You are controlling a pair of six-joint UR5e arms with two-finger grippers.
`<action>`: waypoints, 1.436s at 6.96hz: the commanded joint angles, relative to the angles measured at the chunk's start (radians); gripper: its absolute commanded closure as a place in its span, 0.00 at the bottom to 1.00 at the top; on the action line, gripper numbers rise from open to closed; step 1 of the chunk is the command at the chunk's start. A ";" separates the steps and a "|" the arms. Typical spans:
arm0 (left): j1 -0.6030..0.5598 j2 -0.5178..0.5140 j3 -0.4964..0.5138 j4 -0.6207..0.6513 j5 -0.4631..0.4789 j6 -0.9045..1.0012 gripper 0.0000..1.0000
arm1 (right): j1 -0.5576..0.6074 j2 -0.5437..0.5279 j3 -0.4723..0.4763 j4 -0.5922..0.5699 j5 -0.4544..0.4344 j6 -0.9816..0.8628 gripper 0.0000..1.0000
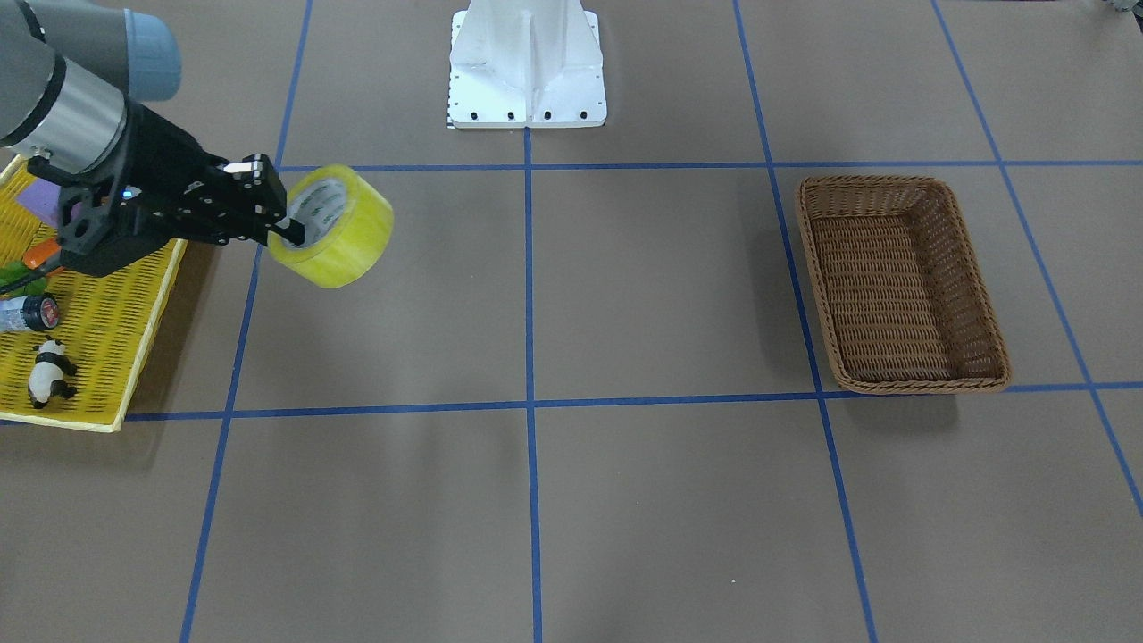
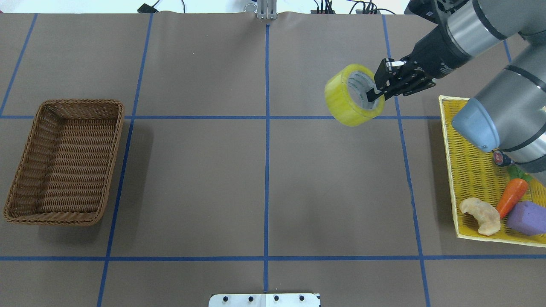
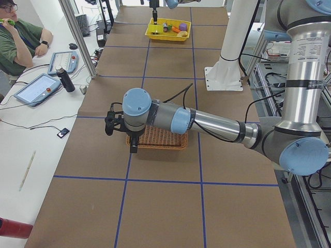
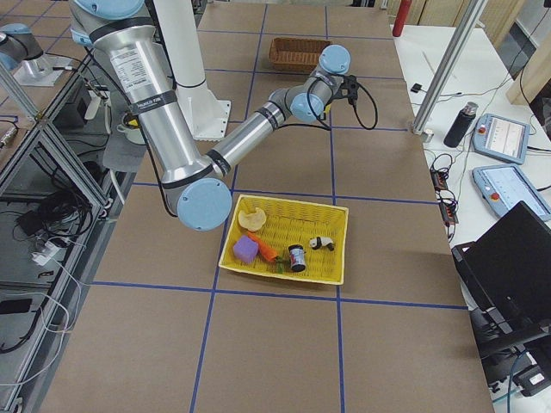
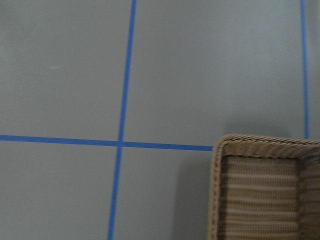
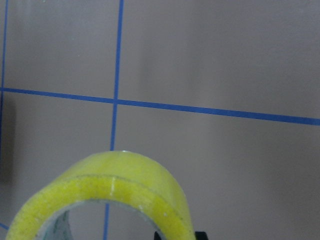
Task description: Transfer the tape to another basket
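The tape [image 1: 344, 234], a wide yellow roll with a white-grey core, hangs in the air in my right gripper [image 1: 279, 207]. The gripper is shut on the roll's wall, with one finger inside the core. In the overhead view the tape [image 2: 346, 102] and the right gripper [image 2: 379, 82] are just left of the yellow tray, above the table. The roll fills the bottom of the right wrist view [image 6: 125, 185]. The brown wicker basket [image 2: 81, 103] lies empty at the far left, also seen from the front [image 1: 902, 184]. My left gripper [image 3: 133, 145] hangs over the basket's edge [image 5: 260, 142]; it is open.
The yellow mesh tray [image 2: 469, 170] on the right holds a carrot [image 2: 512, 196], a purple block [image 2: 529, 217], a pastry [image 2: 482, 215], a small bottle [image 1: 31, 313] and a panda figure [image 1: 49, 371]. The white robot base [image 1: 527, 67] stands at the table's edge. Blue tape lines grid the brown table.
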 commanded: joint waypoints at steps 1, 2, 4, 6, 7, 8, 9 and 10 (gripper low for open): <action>0.028 -0.033 0.048 -0.226 -0.041 -0.091 0.02 | -0.055 0.012 -0.006 0.191 -0.084 0.197 1.00; 0.028 -0.062 0.091 -0.347 -0.039 -0.190 0.02 | -0.086 0.012 -0.006 0.236 -0.141 0.244 1.00; 0.045 -0.094 0.102 -0.481 0.019 -0.344 0.02 | -0.155 0.012 -0.007 0.400 -0.279 0.415 1.00; 0.054 -0.120 0.105 -0.603 0.019 -0.587 0.02 | -0.250 0.012 -0.009 0.526 -0.431 0.532 1.00; 0.093 -0.120 0.108 -0.706 0.024 -0.713 0.02 | -0.282 0.011 -0.009 0.592 -0.483 0.589 1.00; 0.145 -0.120 0.116 -0.853 0.100 -0.822 0.02 | -0.304 0.011 -0.009 0.636 -0.521 0.623 1.00; 0.203 -0.120 0.124 -0.975 0.177 -0.974 0.02 | -0.304 0.011 -0.009 0.641 -0.525 0.626 1.00; 0.269 -0.122 0.122 -1.065 0.226 -1.113 0.02 | -0.306 0.012 -0.009 0.660 -0.525 0.646 1.00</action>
